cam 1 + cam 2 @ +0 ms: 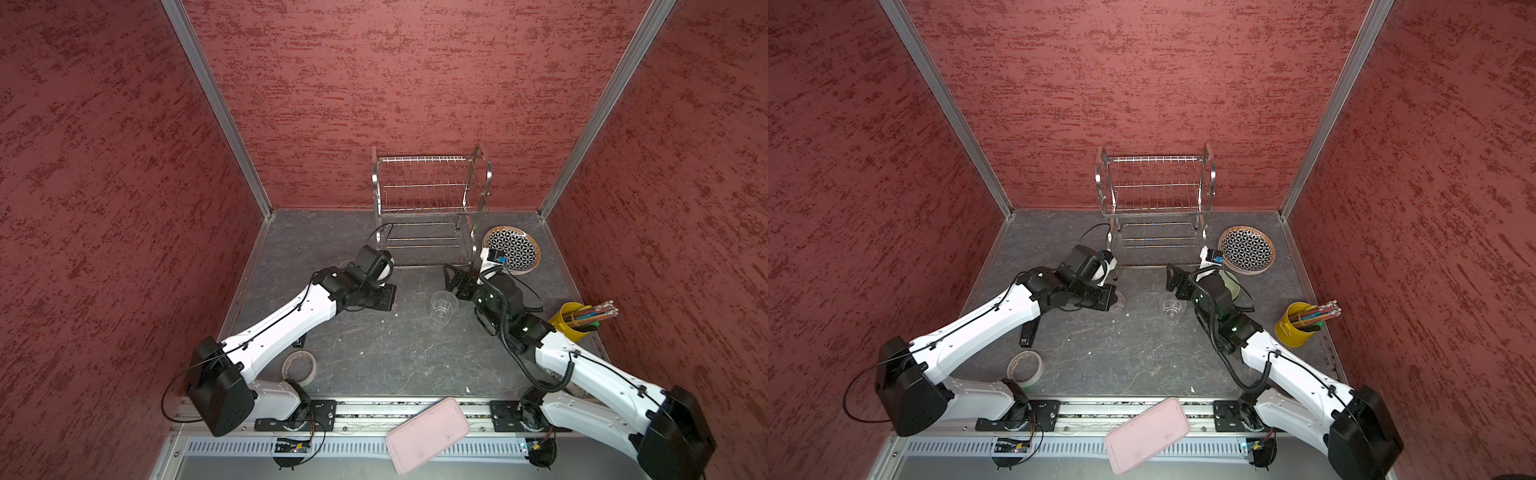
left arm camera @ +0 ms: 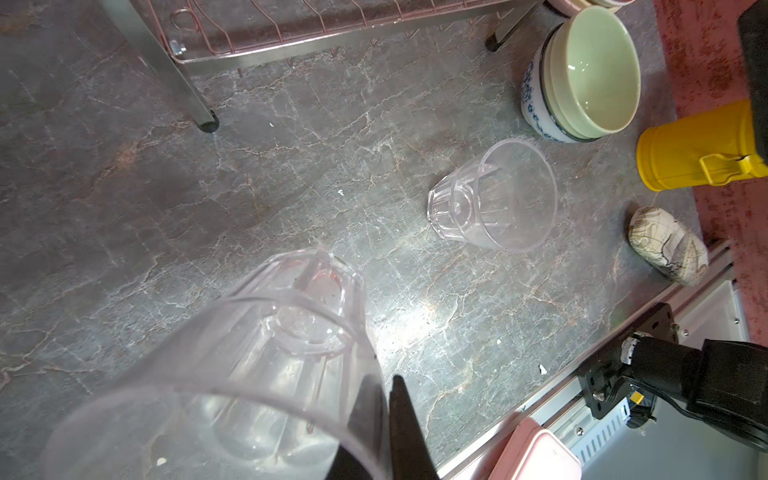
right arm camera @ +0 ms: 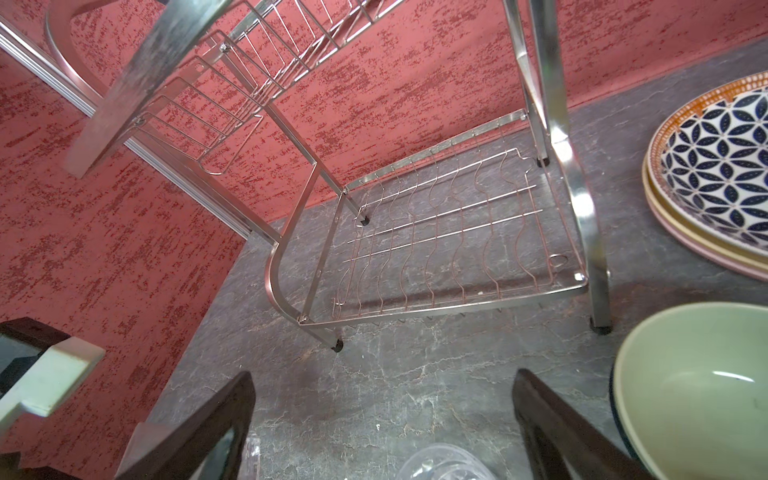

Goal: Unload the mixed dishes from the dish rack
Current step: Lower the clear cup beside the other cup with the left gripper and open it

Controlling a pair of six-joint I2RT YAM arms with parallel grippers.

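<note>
Left wrist view: my left gripper [image 2: 380, 399] is clenched on the wall of a clear cup [image 2: 257, 353], one finger inside the rim and one outside. A narrow pinch suits so thin a wall.
Held cup's place: just in front of the dish rack [image 1: 432, 187], near the front leg on my left arm's side. I cannot tell whether its base touches the table.
Right gripper [image 3: 382, 415]: released, fingers spread wide, just beside the second cup [image 1: 444, 306], which stands upright in front of the rack and free of me.
Rack: both tiers are bare in both top views, so I judge the held cup to be the last piece to set down.
Bowls: the green bowl [image 2: 594, 70] sits nested in the blue-patterned bowl [image 2: 534, 104], near the rack's right front leg. Nesting saves room.
Plates: the stack of plates [image 3: 715, 166] lies flat to the right of the rack, patterned one on top.
Table [image 1: 374, 353]: dark grey, veined like stone, hard and slightly glossy. A tilted cup could roll.
Room: red textured walls [image 1: 415, 83] on three sides, close behind the rack.
</note>
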